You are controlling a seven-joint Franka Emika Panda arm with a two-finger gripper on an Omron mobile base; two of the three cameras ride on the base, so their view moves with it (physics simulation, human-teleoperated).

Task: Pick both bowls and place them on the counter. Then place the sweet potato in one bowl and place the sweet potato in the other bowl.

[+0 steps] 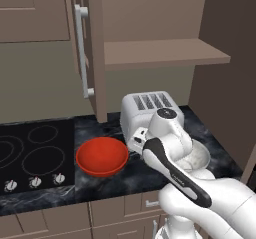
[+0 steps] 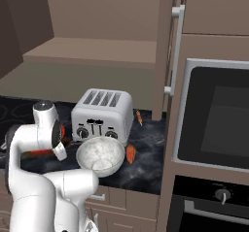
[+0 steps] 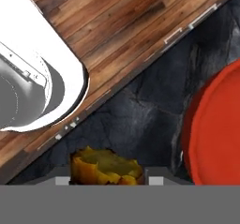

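Both bowls sit on our black marble table (image 1: 100,185), wide glossy red bowl (image 1: 102,156) and grey-white marbled bowl (image 2: 100,157), so we carry an orange-yellow sweet potato (image 3: 106,168) clamped in our gripper (image 3: 107,178) beside the red one.

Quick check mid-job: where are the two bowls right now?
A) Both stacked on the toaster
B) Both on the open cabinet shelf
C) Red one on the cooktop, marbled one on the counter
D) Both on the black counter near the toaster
D: the red bowl sits on the counter left of the toaster, and the marbled bowl stands in front of it.
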